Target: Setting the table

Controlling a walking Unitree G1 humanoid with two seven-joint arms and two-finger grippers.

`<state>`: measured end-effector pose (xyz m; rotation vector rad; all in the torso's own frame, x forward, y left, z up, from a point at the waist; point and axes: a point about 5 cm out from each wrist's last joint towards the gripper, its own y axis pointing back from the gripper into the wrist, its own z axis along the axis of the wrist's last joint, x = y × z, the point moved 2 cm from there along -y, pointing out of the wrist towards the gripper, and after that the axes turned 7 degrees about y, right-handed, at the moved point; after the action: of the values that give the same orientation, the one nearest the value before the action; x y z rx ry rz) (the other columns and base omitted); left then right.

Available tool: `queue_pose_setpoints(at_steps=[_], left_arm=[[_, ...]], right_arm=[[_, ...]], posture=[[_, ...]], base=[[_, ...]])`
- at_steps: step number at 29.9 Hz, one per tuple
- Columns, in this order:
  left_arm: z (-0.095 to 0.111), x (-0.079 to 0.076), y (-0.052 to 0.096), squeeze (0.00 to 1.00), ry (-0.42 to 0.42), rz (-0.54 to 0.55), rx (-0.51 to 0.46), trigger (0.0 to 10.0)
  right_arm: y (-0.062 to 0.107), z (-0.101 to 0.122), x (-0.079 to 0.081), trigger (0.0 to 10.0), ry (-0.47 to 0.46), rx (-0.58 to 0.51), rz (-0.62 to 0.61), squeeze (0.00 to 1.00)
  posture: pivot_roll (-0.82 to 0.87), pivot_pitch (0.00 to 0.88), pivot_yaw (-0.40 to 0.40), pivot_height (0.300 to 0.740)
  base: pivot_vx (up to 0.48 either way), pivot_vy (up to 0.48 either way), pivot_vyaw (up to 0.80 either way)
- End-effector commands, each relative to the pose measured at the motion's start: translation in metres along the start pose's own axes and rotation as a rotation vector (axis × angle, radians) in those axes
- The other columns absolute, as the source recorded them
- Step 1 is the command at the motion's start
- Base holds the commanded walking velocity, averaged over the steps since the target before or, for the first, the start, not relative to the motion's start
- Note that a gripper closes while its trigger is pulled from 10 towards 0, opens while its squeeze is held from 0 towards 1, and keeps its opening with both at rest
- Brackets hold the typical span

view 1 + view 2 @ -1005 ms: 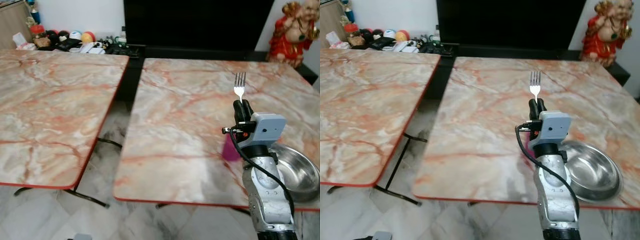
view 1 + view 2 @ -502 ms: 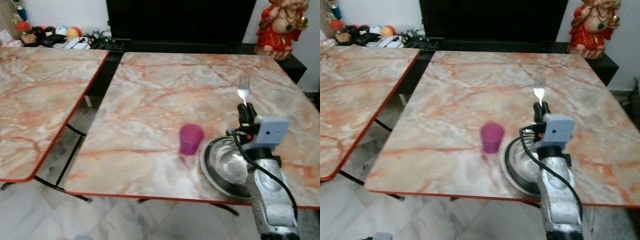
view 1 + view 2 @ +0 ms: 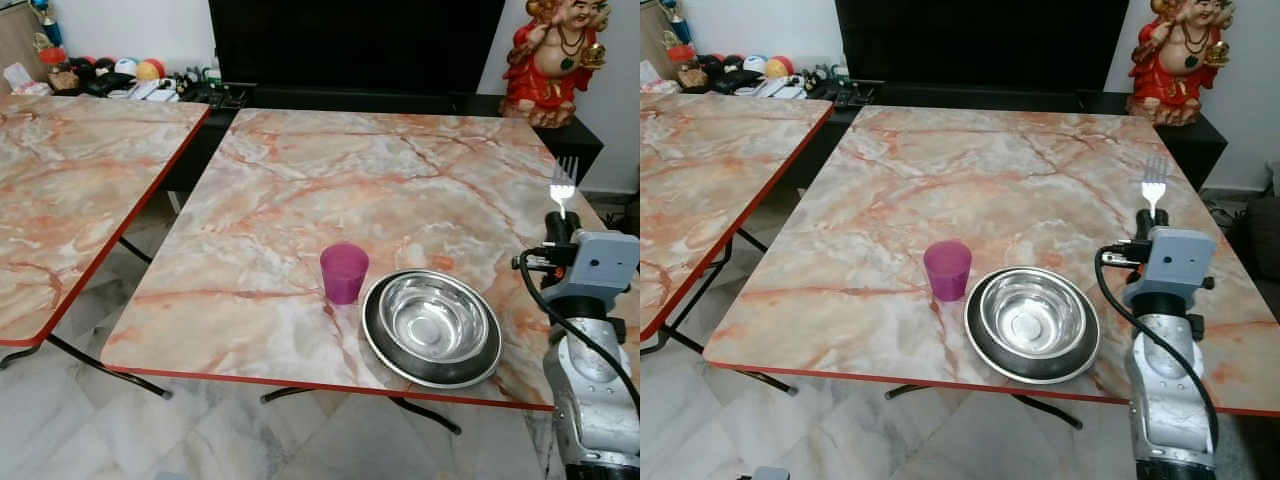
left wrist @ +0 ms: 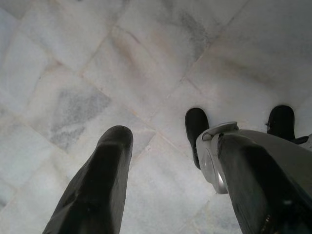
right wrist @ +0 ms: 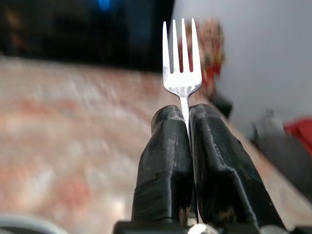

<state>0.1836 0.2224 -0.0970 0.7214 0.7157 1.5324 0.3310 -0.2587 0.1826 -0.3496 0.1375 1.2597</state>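
On one table [image 3: 940, 160]: one cup [image 3: 947, 270], one bowl [image 3: 1032, 322], one gripped fork [image 3: 1154, 185].

Both head views are bright, evenly lit and sharp, with soft glare on the bowl [image 3: 431, 326]. In the right wrist view the fork [image 5: 181, 68] is crisp against a blurred background. The left wrist view is fairly bright, its fingers [image 4: 100, 185] dark.

cup [image 3: 344, 273] left of bowl [image 3: 432, 327], on table [image 3: 350, 180]
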Motion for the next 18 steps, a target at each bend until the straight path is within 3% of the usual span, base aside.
queue_pose_setpoints(at_steps=[1, 4, 8, 18], left_arm=[[-0.010, 0.006, 0.002, 0.00, 0.000, 0.009, 0.042, 10.0], [-0.009, 0.006, 0.002, 0.00, -0.002, 0.006, 0.042, 10.0], [-0.007, 0.006, 0.002, 0.00, -0.004, 0.005, 0.038, 10.0], [-0.003, 0.007, 0.001, 0.00, -0.006, -0.001, 0.032, 10.0]], right_arm=[[0.003, -0.014, -0.004, 10.0, 0.020, 0.079, 0.006, 0.00], [0.007, -0.032, 0.002, 10.0, 0.070, 0.177, 0.071, 0.00], [0.008, -0.040, 0.001, 10.0, 0.070, 0.230, 0.050, 0.00], [0.005, -0.050, 0.004, 10.0, 0.084, 0.297, 0.173, 0.00]], posture=[[-0.04, 0.117, 0.011, 0.740], [-0.05, 0.116, 0.013, 0.740], [-0.04, 0.117, 0.016, 0.740], [-0.04, 0.122, 0.025, 0.740]], base=[[0.000, 0.000, 0.00], [0.000, 0.000, 0.00], [0.000, 0.000, 0.00], [0.000, 0.000, 0.00]])
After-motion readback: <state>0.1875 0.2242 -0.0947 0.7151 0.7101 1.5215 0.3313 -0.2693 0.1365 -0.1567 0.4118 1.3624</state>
